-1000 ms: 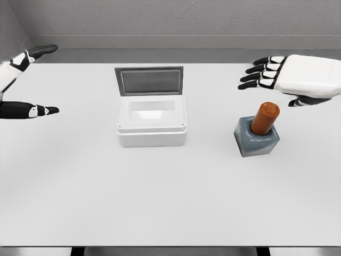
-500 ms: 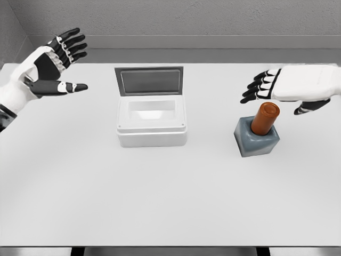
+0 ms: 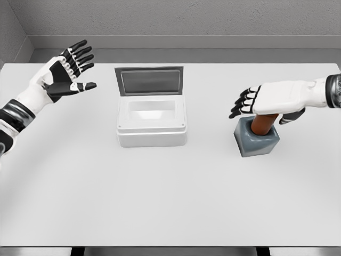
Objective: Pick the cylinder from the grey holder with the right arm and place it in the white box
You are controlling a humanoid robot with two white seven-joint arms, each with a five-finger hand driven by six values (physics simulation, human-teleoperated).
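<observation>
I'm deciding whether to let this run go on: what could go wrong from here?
1. The right hand covers the cylinder top with fingers open, not around it; closing now may miss or tilt it.
2. A skewed pull could drag the grey holder along.
3. The white box has a raised lid that the carried cylinder might clip.

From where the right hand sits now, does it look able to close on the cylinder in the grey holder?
Probably yes. The right hand is directly over the cylinder, covering its top, with fingers uncurled and nothing between them. The cylinder stands upright in the grey holder, its sides exposed above the rim.
</observation>
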